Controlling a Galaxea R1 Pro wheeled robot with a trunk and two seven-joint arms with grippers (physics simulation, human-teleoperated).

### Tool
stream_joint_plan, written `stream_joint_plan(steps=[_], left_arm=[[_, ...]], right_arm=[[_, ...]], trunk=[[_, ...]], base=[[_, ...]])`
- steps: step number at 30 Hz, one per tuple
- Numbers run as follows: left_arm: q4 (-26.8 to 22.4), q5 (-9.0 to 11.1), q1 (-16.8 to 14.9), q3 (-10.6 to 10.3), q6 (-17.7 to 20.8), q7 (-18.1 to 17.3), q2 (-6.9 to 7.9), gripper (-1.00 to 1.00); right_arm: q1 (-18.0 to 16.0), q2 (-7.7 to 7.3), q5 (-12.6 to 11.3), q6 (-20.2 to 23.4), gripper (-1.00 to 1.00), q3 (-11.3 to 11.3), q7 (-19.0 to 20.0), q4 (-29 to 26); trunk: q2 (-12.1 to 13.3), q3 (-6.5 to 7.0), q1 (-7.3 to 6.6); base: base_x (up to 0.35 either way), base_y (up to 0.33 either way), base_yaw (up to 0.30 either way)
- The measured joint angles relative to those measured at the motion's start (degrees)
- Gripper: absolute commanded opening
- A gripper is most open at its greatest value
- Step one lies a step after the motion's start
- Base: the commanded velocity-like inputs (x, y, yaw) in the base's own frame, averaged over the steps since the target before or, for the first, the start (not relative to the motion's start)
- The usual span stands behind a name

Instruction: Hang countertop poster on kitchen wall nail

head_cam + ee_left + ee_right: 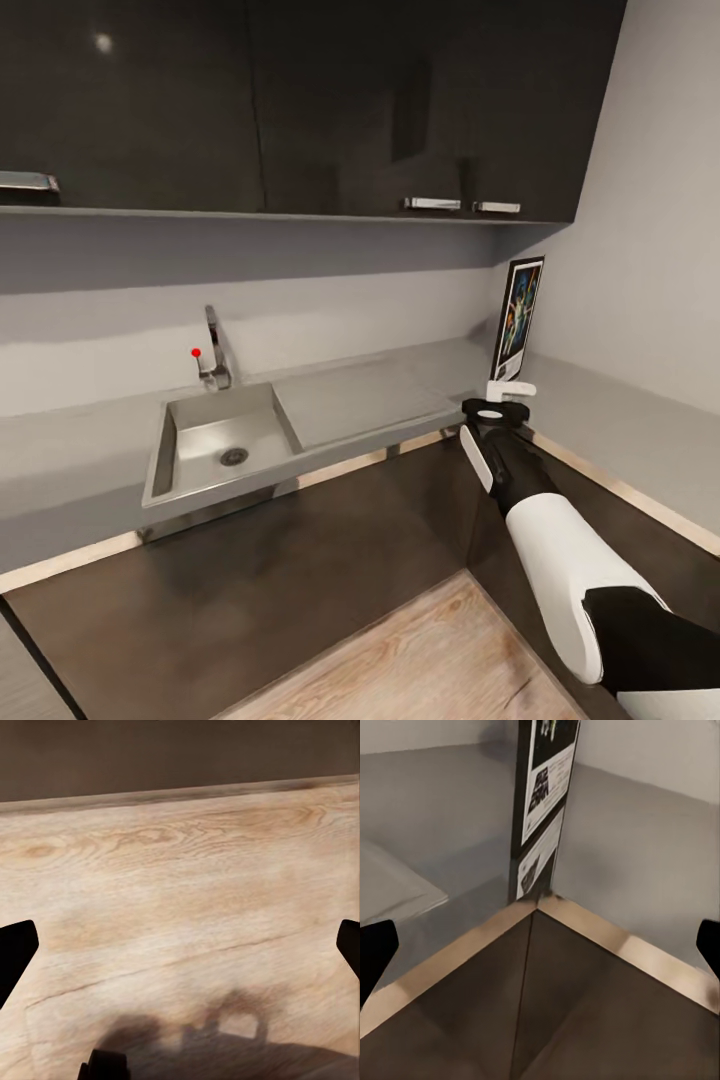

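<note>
The poster (518, 318) stands upright in the corner of the grey kitchen countertop (370, 400), close to the right wall, its colourful face turned away from the sink. My right gripper (510, 389) hovers at the counter's corner edge, just in front of and below the poster. In the right wrist view the poster (542, 802) rises edge-on straight ahead, and the right gripper (540, 949) is open with nothing between its dark fingertips (375, 952). My left gripper (180, 952) hangs open over the pale wood floor (180, 870). The wall nails are out of view.
A steel sink basin (225, 440) with a chrome tap (213, 350) sits at the counter's left. Dark upper cabinets (300, 100) overhang the counter. Dark base cabinet fronts (300, 560) meet at the corner below the gripper. The light-grey wall (650, 250) runs along the right.
</note>
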Motion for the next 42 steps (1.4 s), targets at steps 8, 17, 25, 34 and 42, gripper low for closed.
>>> stream_joint_plan(steps=[8,17,25,34,42], left_arm=[[0.0,0.0,0.0,0.1,0.0,0.0,0.0,1.0],[0.0,0.0,0.0,0.1,-0.2,0.0,0.0,1.0],[0.0,0.0,0.0,-0.1,-0.2,0.0,0.0,1.0],[0.0,-0.1,0.0,-0.2,-0.1,0.0,0.0,1.0],[0.0,-0.1,0.0,-0.1,-0.1,0.0,0.0,1.0]], right_arm=[[0.0,0.0,0.0,-0.2,1.0,-0.1,0.0,-0.2],[0.0,0.0,0.0,-3.2,1.0,-0.1,0.1,0.1],[0.0,0.0,0.0,-3.8,1.0,0.0,0.2,0.3],[0.0,0.01,0.0,-3.8,1.0,0.0,0.2,0.3],[0.0,0.01,0.0,-3.8,1.0,0.0,0.2,0.3]], trunk=[[0.0,-0.02,0.0],[0.0,-0.02,0.01],[0.0,-0.02,-0.01],[0.0,-0.02,-0.01],[0.0,-0.02,0.01]], base=[[0.131,-0.093,0.0],[0.084,-0.055,0.0],[0.116,-0.005,0.0],[0.125,-0.054,0.0],[0.077,-0.051,0.0]])
